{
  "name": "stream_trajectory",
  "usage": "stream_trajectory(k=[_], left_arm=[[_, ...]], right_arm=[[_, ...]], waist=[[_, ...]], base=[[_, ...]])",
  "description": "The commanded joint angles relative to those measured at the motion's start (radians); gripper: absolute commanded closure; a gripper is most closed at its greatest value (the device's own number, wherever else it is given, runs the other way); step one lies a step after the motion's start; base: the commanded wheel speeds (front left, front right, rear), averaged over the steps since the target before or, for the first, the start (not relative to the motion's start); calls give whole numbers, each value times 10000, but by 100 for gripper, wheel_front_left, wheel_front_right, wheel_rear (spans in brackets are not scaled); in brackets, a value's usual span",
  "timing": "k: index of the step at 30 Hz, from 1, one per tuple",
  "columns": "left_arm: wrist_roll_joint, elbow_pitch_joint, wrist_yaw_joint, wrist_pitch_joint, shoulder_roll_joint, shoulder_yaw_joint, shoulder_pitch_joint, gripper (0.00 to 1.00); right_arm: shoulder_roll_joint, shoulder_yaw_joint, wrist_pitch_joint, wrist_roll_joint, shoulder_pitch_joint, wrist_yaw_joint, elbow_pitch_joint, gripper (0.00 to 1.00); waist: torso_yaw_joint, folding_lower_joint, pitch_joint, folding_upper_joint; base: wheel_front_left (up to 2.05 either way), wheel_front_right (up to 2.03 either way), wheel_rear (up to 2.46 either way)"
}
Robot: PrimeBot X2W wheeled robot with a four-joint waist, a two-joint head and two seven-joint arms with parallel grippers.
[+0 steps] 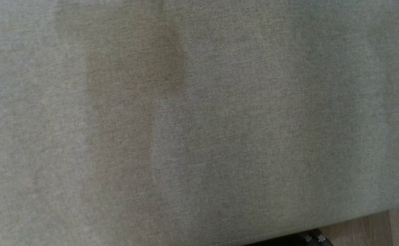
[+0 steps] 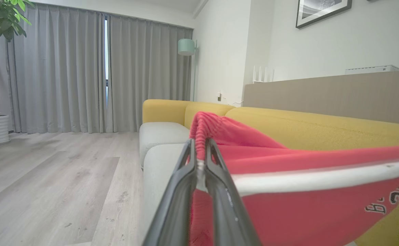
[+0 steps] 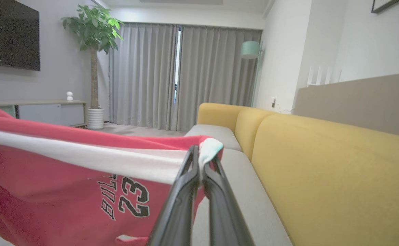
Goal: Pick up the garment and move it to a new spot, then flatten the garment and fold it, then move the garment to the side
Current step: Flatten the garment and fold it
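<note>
Red garment (image 3: 66, 164) hangs stretched between both arms above the sofa seat (image 3: 247, 191); left gripper (image 2: 201, 145) and right gripper (image 3: 203, 159) each clamped on its edge.

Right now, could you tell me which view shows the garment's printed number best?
Right wrist view: the number on the red garment reads clearly. The left wrist view catches partial print at its edge; the head view faces grey upholstery.

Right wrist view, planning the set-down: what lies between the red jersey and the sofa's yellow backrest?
Bare grey seat cushion separates the red jersey from the yellow backrest, per the right wrist view.
</note>
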Motion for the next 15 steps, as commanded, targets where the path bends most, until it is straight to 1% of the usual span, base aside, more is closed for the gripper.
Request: stream_trajectory(k=[1,3,5,8,11,15], left_arm=[[-17,-58,-18,-262,335,140,-492,100],[-180,324,-38,-667,94,91,-442,100],[-379,574,-51,-844,-172,-95,-228,100],[-850,628,-56,-978,-461,-691,582,100],[-1449,595,-58,-993,-502,-1313,1792,100],[-2219,91,-59,-911,-322,-2400,3556,100]], right_arm=[[198,-172,-150,-69,-381,-9,-24,100],[227,-176,-340,-125,-364,-9,495,100],[195,-161,-441,-119,-205,-9,965,100],[20,53,-520,-96,403,-9,1663,100],[-194,552,-528,11,1291,-9,2340,100],[-453,1527,-189,410,2492,-9,3031,100]], waist=[[-10,-3,82,1],[72,-3,150,1],[207,-3,240,1],[453,-3,199,1],[662,-3,-103,1],[886,-3,-691,1]], base=[[0,0,0],[0,0,0],[0,0,0],[0,0,0],[0,0,0],[0,0,0]])
